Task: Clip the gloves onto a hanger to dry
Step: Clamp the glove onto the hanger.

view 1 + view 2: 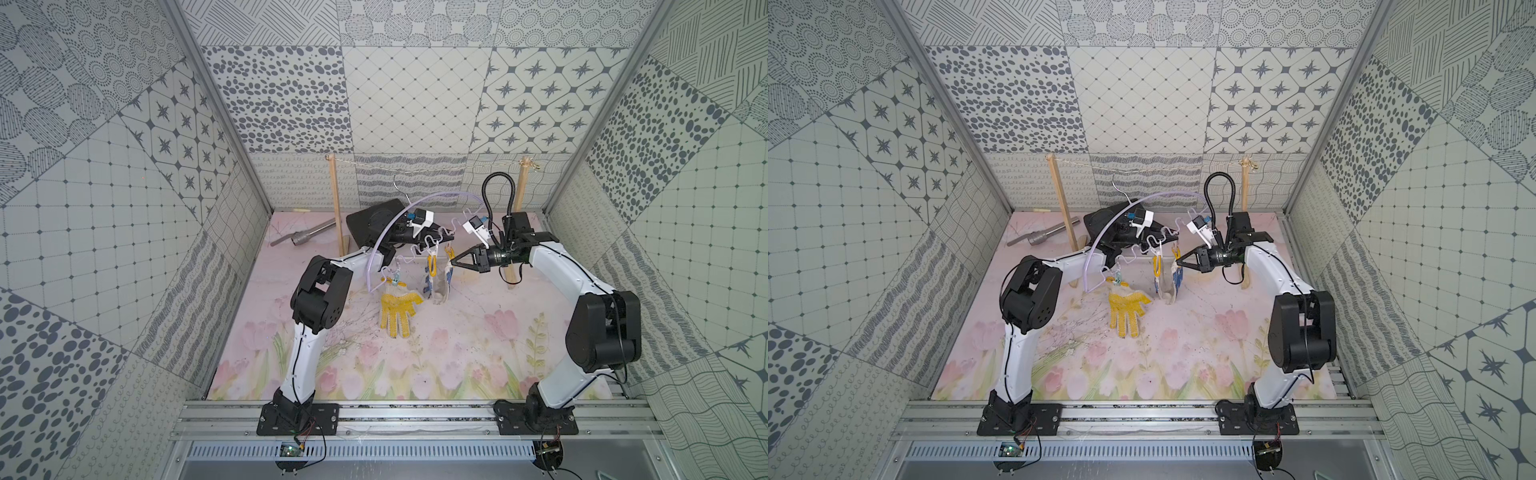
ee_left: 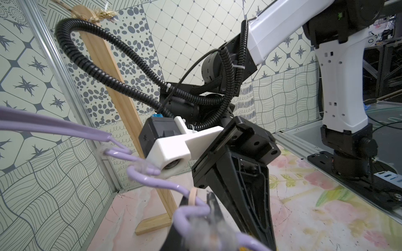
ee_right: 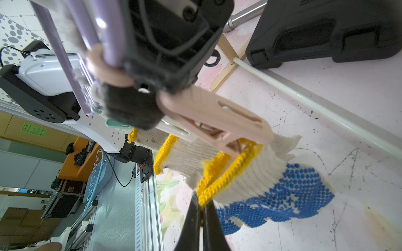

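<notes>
The lilac hanger (image 1: 415, 203) hangs tilted above the mat in both top views. My left gripper (image 2: 198, 201) is shut on its wavy bar (image 2: 191, 211), also seen in a top view (image 1: 1163, 241). A yellow-dotted glove (image 1: 397, 309) hangs from a green peg (image 1: 393, 282) at the bar's low end, fingers on the mat. Two blue-dotted gloves (image 1: 1177, 278) hang mid-bar. A pink peg (image 3: 217, 117) clamps one yellow cuff (image 3: 219, 184) of a blue-dotted glove (image 3: 282, 195). My right gripper (image 3: 201, 204) is shut on that cuff's edge.
A two-post wooden frame (image 1: 336, 208) with string stands behind the hanger. A black case (image 1: 374, 220) and a metal tube (image 1: 307, 235) lie at the back left. A white rod (image 3: 304, 102) lies on the mat by the case.
</notes>
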### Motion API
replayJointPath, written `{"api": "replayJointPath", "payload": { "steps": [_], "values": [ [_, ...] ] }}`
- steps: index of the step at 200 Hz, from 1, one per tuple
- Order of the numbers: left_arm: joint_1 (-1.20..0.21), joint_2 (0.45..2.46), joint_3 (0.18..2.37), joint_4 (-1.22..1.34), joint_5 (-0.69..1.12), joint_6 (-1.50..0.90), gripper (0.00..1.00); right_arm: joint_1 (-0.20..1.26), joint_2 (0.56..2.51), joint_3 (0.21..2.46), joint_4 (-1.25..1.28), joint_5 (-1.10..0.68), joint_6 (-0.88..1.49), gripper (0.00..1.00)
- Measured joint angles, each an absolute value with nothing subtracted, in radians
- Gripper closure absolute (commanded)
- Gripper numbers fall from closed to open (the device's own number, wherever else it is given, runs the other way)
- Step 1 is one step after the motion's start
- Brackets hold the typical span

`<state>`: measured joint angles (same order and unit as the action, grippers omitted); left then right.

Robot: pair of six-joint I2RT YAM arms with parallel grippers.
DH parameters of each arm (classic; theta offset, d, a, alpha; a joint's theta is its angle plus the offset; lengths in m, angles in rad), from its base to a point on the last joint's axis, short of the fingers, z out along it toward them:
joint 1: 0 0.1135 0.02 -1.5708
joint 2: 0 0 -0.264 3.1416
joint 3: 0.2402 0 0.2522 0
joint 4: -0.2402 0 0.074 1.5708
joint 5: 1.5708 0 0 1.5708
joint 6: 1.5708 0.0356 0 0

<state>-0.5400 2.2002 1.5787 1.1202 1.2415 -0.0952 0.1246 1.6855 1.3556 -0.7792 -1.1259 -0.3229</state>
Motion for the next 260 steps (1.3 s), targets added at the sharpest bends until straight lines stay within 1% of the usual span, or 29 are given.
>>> {"api": "replayJointPath", "payload": {
  "steps": [91,140,150,170,191,206,217,239,252,260],
  "values": [
    [-0.537,2.201,1.583,1.148,1.231,-0.121,1.00,0.131,1.687,1.399,-0.796,-1.112,-0.310,1.00],
    [-0.537,2.201,1.583,1.148,1.216,-0.123,0.99,0.135,1.687,1.399,-0.761,-1.109,-0.266,1.00],
    [-0.537,2.201,1.583,1.148,1.213,-0.123,0.95,0.136,1.687,1.399,-0.754,-1.107,-0.259,1.00],
    [-0.537,2.201,1.583,1.148,1.208,-0.124,0.79,0.137,1.687,1.399,-0.743,-1.103,-0.245,1.00],
    [-0.537,2.201,1.583,1.142,1.222,-0.131,0.61,0.138,1.687,1.399,-0.718,-1.098,-0.236,1.00],
    [-0.537,2.201,1.582,1.137,1.232,-0.136,0.45,0.139,1.687,1.399,-0.698,-1.097,-0.234,1.00],
    [-0.537,2.201,1.581,1.134,1.234,-0.145,0.39,0.140,1.687,1.399,-0.688,-1.098,-0.235,0.99],
    [-0.537,2.201,1.576,1.134,1.245,-0.146,0.24,0.141,1.687,1.399,-0.679,-1.094,-0.231,0.93],
    [-0.537,2.201,1.571,1.135,1.246,-0.147,0.20,0.141,1.687,1.399,-0.675,-1.090,-0.229,0.88],
    [-0.537,2.201,1.568,1.135,1.246,-0.148,0.17,0.141,1.687,1.399,-0.673,-1.086,-0.226,0.83]
  ]
}}
